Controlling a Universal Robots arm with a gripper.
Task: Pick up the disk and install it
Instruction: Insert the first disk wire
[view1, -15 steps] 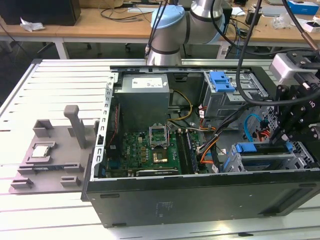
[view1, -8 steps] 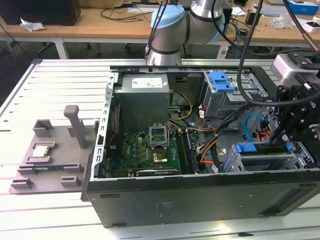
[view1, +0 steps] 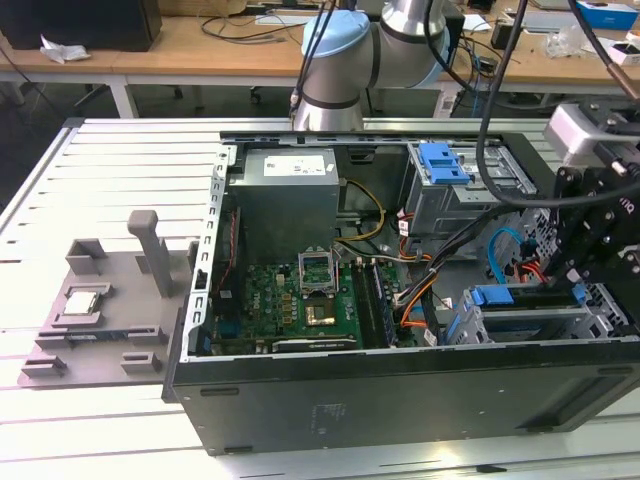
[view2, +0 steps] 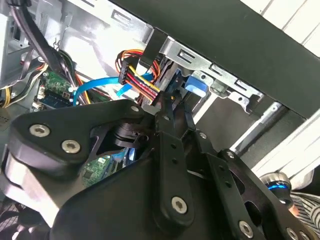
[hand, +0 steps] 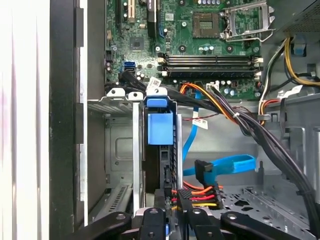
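The disk (hand: 160, 150) stands on edge in the silver drive bay (hand: 117, 150) at the near corner of the open computer case (view1: 400, 390), on the exterior view's right. Its blue plastic bracket (view2: 196, 84) faces the motherboard. In the exterior view the bracket's blue edge (view1: 497, 297) shows just inside the case wall. My gripper (hand: 171, 216) reaches down over the disk's rear end, and its black fingers (view2: 167, 107) close in on the power plug there. In the exterior view the gripper (view1: 580, 290) hangs inside the case's right end.
Orange, red and black power leads (hand: 200, 192) and a blue data cable (hand: 225, 164) lie right beside the disk. A second blue bracket (view1: 444, 160) sits in the far bay. The motherboard (view1: 300, 300) covers part of the case floor. A grey fixture (view1: 100, 310) outside holds a small square chip (view1: 85, 300).
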